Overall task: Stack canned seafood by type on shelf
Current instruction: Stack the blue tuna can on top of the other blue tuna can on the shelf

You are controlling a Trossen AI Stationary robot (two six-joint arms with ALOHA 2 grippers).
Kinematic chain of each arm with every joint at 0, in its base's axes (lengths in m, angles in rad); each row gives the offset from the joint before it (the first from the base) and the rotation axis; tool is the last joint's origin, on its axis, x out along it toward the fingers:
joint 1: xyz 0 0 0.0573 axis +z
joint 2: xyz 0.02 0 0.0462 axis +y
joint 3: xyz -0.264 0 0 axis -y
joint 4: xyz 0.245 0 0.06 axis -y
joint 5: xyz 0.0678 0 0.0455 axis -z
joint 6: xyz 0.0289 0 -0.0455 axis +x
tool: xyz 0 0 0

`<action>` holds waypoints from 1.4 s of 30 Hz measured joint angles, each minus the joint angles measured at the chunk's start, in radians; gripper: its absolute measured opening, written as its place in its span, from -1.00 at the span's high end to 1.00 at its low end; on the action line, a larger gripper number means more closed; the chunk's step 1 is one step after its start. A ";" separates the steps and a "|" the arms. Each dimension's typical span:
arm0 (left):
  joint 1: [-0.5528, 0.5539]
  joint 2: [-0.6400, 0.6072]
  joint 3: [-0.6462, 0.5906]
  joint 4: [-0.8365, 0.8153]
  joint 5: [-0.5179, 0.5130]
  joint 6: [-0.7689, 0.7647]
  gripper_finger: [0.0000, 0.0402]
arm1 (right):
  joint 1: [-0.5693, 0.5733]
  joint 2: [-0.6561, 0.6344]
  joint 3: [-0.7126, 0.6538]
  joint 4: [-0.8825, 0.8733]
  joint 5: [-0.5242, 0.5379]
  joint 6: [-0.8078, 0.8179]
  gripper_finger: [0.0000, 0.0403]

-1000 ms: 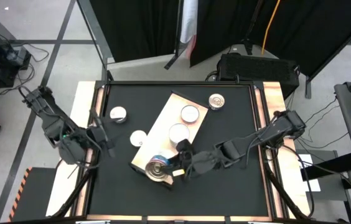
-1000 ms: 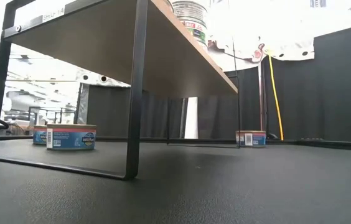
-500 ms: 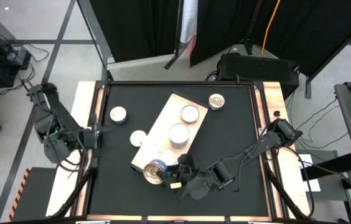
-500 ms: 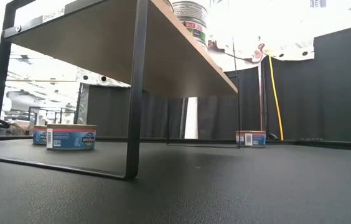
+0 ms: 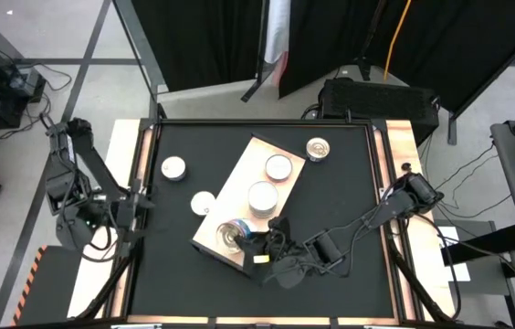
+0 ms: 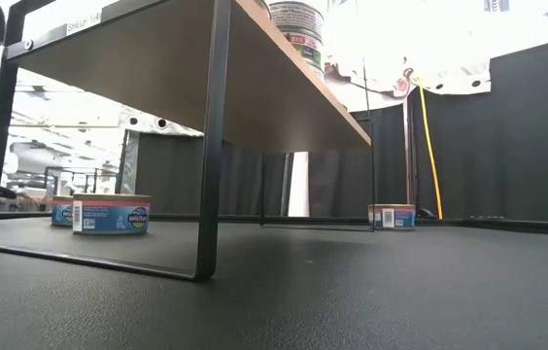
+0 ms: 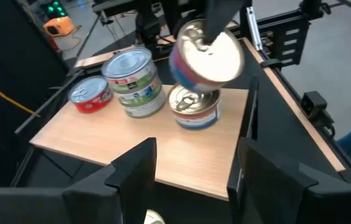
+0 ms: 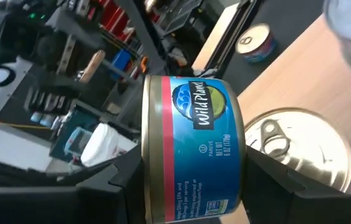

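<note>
The shelf [image 5: 239,196] is a pale beige board on black legs, lying slantwise on the black table. On it stand a red tin [image 7: 89,93], a stack of tins [image 7: 132,81] and a blue tin [image 7: 194,109] at its near end. My right gripper [image 5: 252,240] is shut on another blue canned seafood tin [image 8: 191,149] and holds it tilted just over that blue tin. My left gripper [image 5: 139,203] waits open at the table's left edge, facing the shelf. Three loose tins [image 5: 173,168] [image 5: 204,203] [image 5: 318,147] rest on the tabletop. My right gripper pinches the tin across its two flat ends, one finger on the silver lid [image 7: 211,38] and the other on the base. The fingers reach in from the table's near right, slanting a little downward. The tin is tipped, its lid facing left, over the blue tin; whether they touch I cannot tell.
The shelf's black metal legs [image 6: 211,146] stand on the table with open room beneath the board. Wooden strips [image 5: 130,146] border the table left and right. Bare black tabletop lies along the near edge and at the far right.
My right gripper has sunk toward the shelf's near end and rolled its wrist, carrying the tin over the blue tin and tipping it. My left gripper has drawn back toward the table's left edge and turned toward the shelf, staying open.
</note>
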 joint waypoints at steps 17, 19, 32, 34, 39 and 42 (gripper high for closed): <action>-0.069 0.000 0.000 -0.022 0.000 -0.003 -0.15 | -0.016 0.009 0.000 -0.021 0.045 0.013 0.05; -0.073 0.000 0.000 -0.026 0.000 -0.005 -0.15 | -0.016 0.009 0.000 -0.029 0.045 0.011 0.05; -0.074 0.000 0.000 -0.026 0.004 -0.001 -0.15 | -0.016 0.010 0.000 -0.074 0.058 0.042 0.05; -0.074 0.000 0.000 -0.026 0.007 -0.005 -0.15 | -0.016 0.010 0.000 -0.074 0.045 0.040 0.05; -0.074 0.000 0.000 -0.026 0.009 -0.006 -0.15 | -0.015 0.023 -0.001 -0.076 0.026 0.043 0.05; -0.074 0.000 0.000 -0.026 0.009 -0.006 -0.15 | -0.016 0.023 -0.001 -0.072 0.011 0.043 0.05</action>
